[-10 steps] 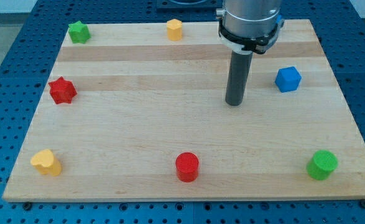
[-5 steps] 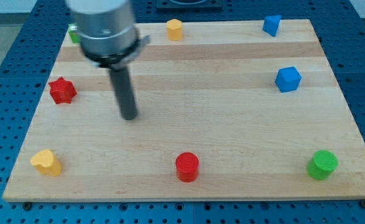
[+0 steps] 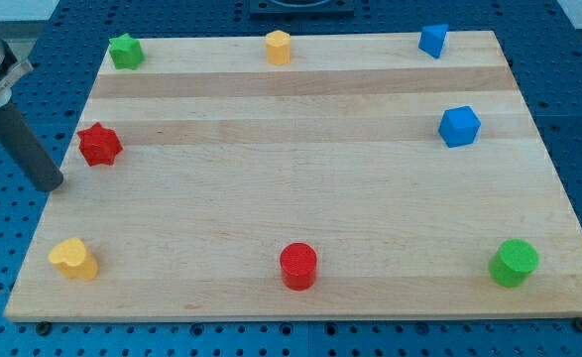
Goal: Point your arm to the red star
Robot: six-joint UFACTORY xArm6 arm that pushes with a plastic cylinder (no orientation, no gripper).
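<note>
The red star (image 3: 99,144) lies near the left edge of the wooden board (image 3: 300,178). My tip (image 3: 49,184) is at the board's left edge, just left of and slightly below the red star, a short gap away and not touching it. The dark rod rises from the tip toward the view's upper left corner.
A green star (image 3: 125,50) is at the top left, a yellow hexagon block (image 3: 278,46) at top centre, a blue block (image 3: 432,40) at top right, a blue cube (image 3: 459,126) at right. A yellow heart (image 3: 73,259), red cylinder (image 3: 297,266) and green cylinder (image 3: 514,263) line the bottom.
My tip has swept left across the board, from right of centre past the middle-left to the left edge beside the red star. No block has moved.
</note>
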